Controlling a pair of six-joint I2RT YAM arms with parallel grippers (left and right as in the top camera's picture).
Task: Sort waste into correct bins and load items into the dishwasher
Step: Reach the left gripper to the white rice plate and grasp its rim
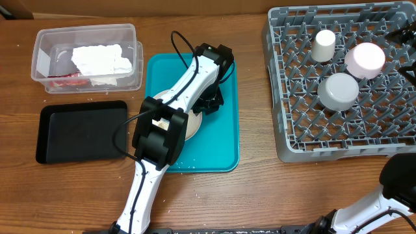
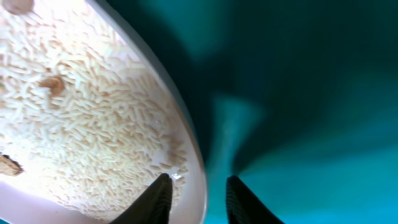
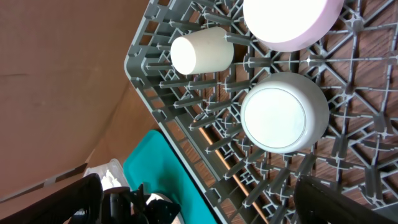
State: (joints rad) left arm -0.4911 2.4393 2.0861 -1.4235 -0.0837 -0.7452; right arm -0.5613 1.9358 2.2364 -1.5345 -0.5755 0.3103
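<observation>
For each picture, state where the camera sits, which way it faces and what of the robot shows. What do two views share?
Overhead: above the table, facing down on tub, black tray, teal tray, rack; left arm and right arm show.
Left wrist: low over the teal tray, facing the rice plate's rim; fingertips of the left end effector straddle it.
Right wrist: above the rack, facing down on cup and bowl; right end effector fingers open wide.
Shared: overhead and right wrist both show cup, bowl, teal tray.

Teal serving tray (image 1: 224,138) rests on wooden table (image 1: 260,195).
</observation>
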